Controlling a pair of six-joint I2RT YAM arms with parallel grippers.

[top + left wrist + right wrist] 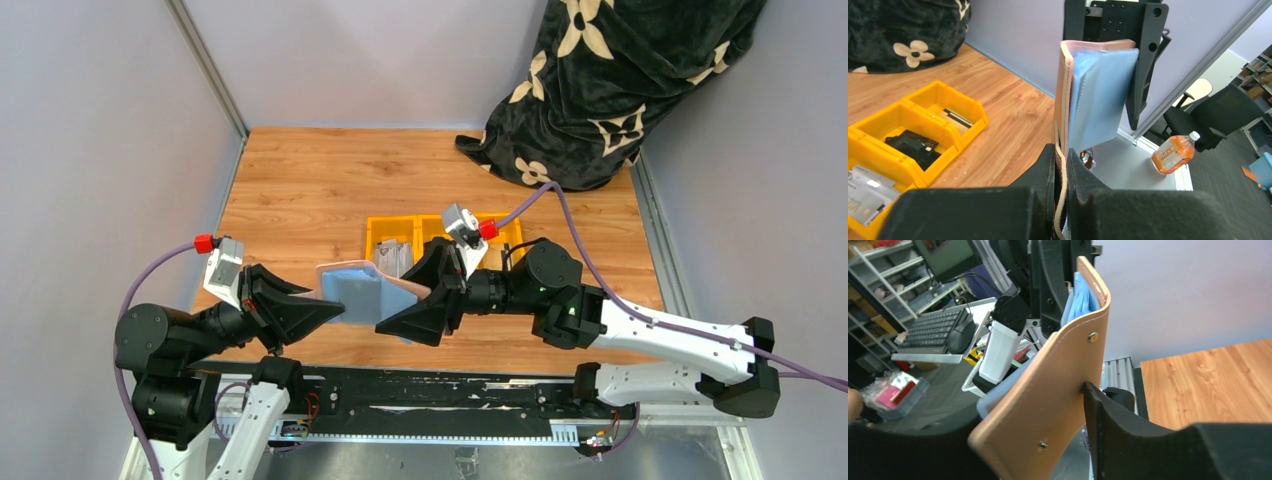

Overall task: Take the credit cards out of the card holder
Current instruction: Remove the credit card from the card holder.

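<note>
Blue-grey card holder (360,292) hangs above the wooden table (300,180), near its front edge, between my two pincers. My left pincer (1062,152) clamps its tan edge. My right pincer (390,322) stands parted around the tan flap, one finger touching it.

Tally: one card holder (362,296). Yellow bins (390,222) numbered three. Some black cards (910,145). Credit cards (865,195) showed at least two, with the full count unclear. One black flowered bag (620,80), one orange bottle (1173,152), two robot arms (190,335).
</note>
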